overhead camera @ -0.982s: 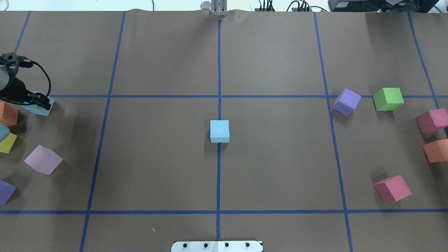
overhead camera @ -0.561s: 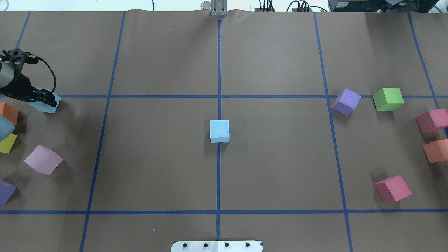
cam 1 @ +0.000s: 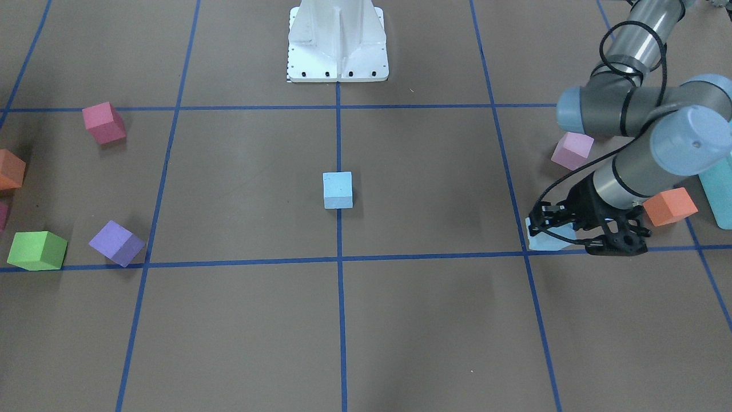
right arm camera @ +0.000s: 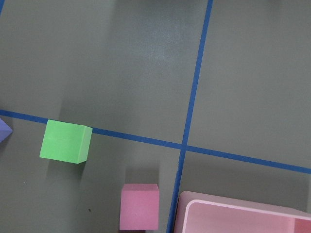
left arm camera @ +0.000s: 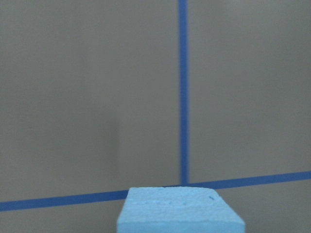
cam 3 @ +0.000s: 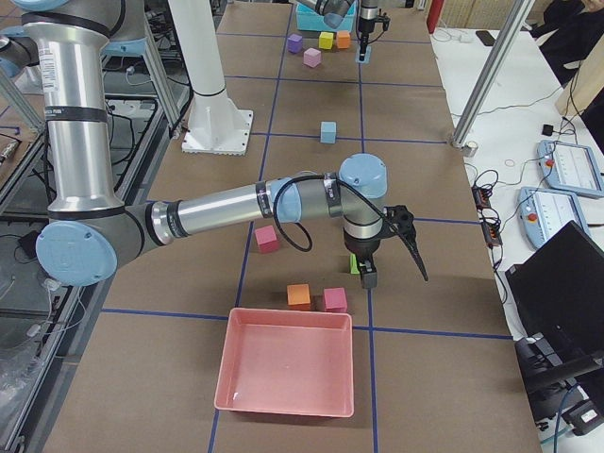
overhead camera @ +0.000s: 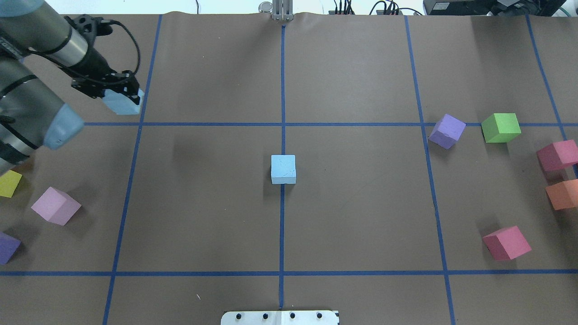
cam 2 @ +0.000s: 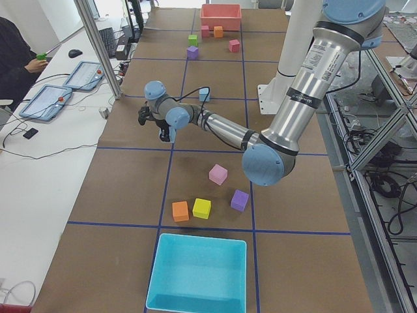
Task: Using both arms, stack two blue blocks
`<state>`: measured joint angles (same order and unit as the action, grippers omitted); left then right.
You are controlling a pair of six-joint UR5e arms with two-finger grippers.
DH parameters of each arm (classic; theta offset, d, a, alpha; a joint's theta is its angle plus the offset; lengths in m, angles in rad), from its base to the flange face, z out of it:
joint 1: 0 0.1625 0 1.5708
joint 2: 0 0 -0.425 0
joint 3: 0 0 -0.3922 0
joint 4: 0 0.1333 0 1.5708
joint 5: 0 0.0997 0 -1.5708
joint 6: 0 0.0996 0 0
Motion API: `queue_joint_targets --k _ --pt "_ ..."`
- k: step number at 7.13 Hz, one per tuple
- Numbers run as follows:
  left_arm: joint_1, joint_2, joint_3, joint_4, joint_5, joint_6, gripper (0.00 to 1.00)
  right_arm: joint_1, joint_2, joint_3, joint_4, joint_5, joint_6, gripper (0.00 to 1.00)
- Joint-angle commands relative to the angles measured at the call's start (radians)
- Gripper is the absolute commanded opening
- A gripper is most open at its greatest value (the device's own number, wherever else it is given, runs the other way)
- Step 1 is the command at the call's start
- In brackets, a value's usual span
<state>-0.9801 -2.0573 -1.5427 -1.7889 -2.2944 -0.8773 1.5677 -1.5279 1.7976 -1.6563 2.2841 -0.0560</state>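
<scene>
Brown worktop [overhead camera: 361,67] ruled with blue tape into squares. Reaching in over its left part, the left arm [overhead camera: 27,90], its gripper [overhead camera: 118,92] with fingers closed on one blue block [overhead camera: 123,103], carried clear of the paper near a tape crossing. Far off at the right end, the right arm [cam 3: 226,209], gripper [cam 3: 370,276] pointing down above a green cube [right arm camera: 65,141] and a pink cube [right arm camera: 139,206]; open or closed, cannot tell. Alone at the centre on the middle tape line, the second blue block [overhead camera: 283,169], square to the grid, well apart from everything else.

Probably light, soft foam with a matte, grippy skin: unlikely to slip, but apt to dent or tilt under a hard squeeze. Best held on two opposite flat sides, mid-height, squarely.
</scene>
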Motion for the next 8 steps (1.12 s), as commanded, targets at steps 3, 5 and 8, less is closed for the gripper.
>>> queue_joint_targets --k 3,5,8 --pt "0.337 -0.303 -0.057 0.184 0.249 -0.411 0.50 0.000 0.006 -0.001 0.000 -0.002 0.002 1.00" --pt "0.440 -0.368 -0.042 0.186 0.326 -0.486 0.50 0.000 0.005 -0.001 0.000 -0.002 0.001 1.00" --pt "0.460 -0.480 0.120 0.181 0.332 -0.416 0.50 0.000 0.005 -0.004 0.001 0.000 0.001 1.00"
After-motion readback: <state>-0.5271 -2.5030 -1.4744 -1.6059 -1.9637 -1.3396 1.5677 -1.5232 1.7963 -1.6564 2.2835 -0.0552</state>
